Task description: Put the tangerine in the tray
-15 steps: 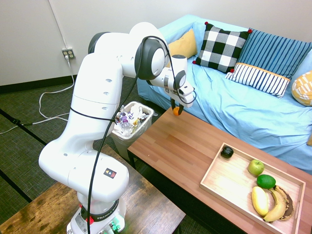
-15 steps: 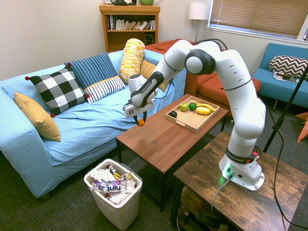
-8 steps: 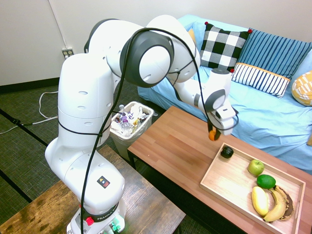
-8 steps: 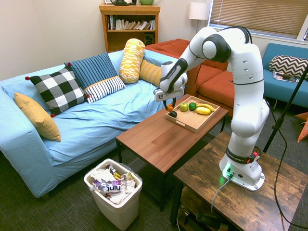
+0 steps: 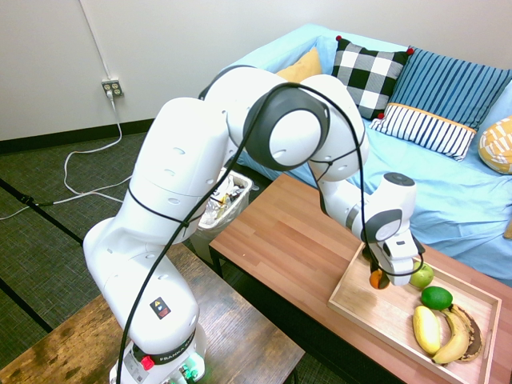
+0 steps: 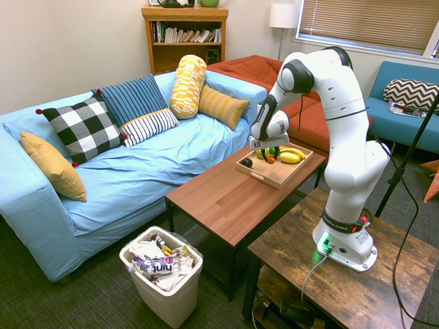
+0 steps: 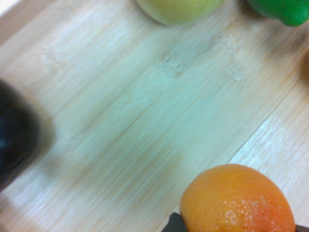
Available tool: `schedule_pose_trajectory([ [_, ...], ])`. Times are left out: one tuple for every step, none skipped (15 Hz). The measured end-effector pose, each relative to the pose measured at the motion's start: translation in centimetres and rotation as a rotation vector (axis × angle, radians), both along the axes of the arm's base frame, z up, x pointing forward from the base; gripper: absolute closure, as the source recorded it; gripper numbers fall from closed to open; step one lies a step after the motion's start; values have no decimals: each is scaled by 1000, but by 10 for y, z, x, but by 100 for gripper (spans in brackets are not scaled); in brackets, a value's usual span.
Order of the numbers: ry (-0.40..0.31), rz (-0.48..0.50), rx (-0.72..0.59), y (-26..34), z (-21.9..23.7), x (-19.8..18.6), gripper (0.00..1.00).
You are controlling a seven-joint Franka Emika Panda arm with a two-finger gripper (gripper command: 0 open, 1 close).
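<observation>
Living-room setup: brown coffee table (image 5: 288,232) beside a blue sofa (image 5: 416,172), with the tray (image 5: 376,308) at one end of the table. Jaws are clamped on the tangerine (image 5: 378,279), the gripper (image 5: 379,278) pointing down over the tray — close above the tray's floor, near the end that faces the bare table. Wrist view shows the tangerine (image 7: 237,199) above bare wood; whether it touches is not clear.

Progress, judged: carry looks essentially done, fruit is over the tray. Left: lower the last bit if needed, let go, lift away. Bare patch beneath looks big enough.

Counts, relative to the tray: one tangerine, held above it. Inside: one apple (image 5: 422,275) just beside the gripper, one lime (image 5: 437,298) next to the apple, two bananas (image 5: 445,331) at the far end — one yellow, one browned. A dark item sits near the gripper, mostly hidden. One wastebasket (image 5: 214,202) on the floor, well apart from the tray, past the table's other end.
</observation>
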State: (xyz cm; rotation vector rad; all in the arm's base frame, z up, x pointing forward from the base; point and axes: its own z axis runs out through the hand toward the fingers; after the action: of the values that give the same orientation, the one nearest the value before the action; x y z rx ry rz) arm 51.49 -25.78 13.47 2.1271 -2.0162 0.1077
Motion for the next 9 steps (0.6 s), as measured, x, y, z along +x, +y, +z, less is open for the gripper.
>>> schedule_pose_trajectory([
  [7, -10, 3, -7, -11, 0, 100],
  [11, -17, 7, -14, -18, -1, 100],
  [12, -22, 12, -21, -24, -2, 100],
  [12, -25, 18, -27, -28, -4, 100],
  [11, -26, 24, -32, -30, -5, 100],
  [7, -23, 29, -36, -30, -5, 0],
  [5, -19, 34, -40, -30, -6, 0],
  [2, -13, 40, -43, -30, -7, 0],
  [0, -7, 46, -44, -30, -7, 0],
])
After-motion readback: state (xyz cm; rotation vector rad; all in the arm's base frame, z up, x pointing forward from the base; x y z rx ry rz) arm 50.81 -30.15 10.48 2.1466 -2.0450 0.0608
